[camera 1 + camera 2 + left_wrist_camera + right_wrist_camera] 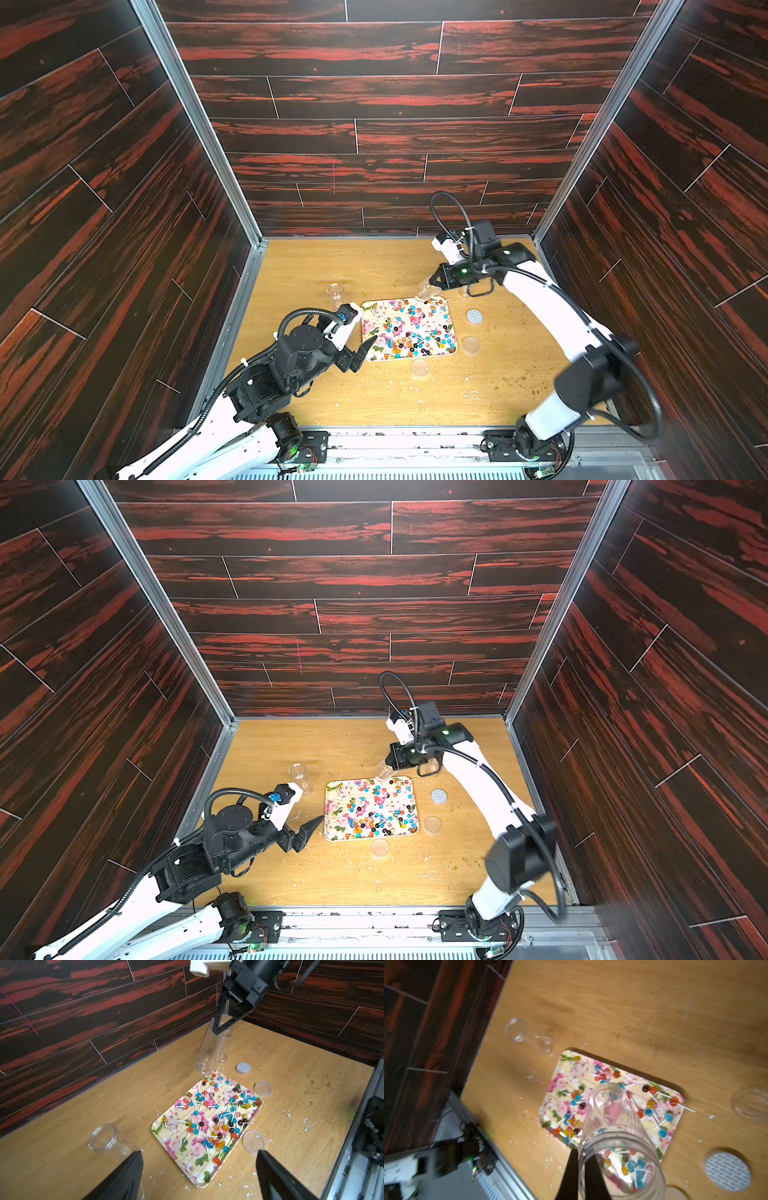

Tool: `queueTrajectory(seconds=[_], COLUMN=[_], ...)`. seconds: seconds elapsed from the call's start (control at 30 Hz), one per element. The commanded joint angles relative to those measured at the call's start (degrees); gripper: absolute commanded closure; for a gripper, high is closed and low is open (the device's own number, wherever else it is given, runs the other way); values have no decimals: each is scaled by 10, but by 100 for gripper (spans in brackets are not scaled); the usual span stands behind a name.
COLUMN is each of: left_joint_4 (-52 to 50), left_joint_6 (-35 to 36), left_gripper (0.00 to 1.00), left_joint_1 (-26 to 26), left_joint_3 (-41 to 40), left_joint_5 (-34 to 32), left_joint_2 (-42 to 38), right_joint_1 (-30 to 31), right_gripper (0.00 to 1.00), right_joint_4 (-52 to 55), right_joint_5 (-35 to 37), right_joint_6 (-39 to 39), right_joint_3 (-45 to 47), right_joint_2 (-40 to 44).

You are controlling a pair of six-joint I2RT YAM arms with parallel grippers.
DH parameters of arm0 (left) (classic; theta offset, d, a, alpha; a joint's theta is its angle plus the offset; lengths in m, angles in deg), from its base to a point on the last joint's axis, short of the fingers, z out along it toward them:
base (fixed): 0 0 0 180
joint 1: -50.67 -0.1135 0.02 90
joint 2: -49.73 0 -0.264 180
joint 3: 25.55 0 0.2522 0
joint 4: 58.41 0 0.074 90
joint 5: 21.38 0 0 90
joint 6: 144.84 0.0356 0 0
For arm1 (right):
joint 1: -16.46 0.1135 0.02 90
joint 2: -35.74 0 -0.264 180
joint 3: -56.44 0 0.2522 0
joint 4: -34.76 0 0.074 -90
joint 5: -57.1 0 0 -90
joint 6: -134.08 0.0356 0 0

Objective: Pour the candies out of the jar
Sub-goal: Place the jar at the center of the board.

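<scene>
Three walls close the scene in both top views: a back wall [386, 95] across the upper middle, a left wall [83, 208] and a right wall [698, 199] down the frame's sides, all clad in dark wood-grain panels streaked with red and split by thin pale seams. A faint pink line [333, 178] marks the back wall near centre. Two aluminium posts [195, 120] slant down to the far corners of a light oak-look tabletop [316, 262] in the lower middle. Greenish crumbs [536, 390] and white flecks [307, 1126] litter it. A grey metal rail [415, 440] runs along the bottom edge. The light is bright and even.
</scene>
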Motion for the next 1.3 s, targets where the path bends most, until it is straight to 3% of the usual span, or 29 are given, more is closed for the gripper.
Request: queueTrajectory(seconds=[0.0,0.5,0.9,1.07,1.27], left_joint_4=[-16,-10,-8,1,16], left_joint_6=[-28,-60,-66,-69,-69], left_gripper=[11,11,11,11,10], left_joint_1=[-2,-2,-2,-2,-2], left_joint_3=[-8,-51,-51,-53,-51], left_joint_5=[-6,1,7,5,-3], left_joint_2=[-9,-70,-58,-58,-53], right_joint_1=[2,15,21,21,20], right_gripper=[100,100,100,79,53], right_joint_4=[10,137,167,172,215], right_joint_5=[97,165,154,161,174], right_joint_6=[15,9,7,9,-2], right_joint_3=[-65,-366,-416,-439,-538], right_joint_2=[-79,-351,-409,-410,-416])
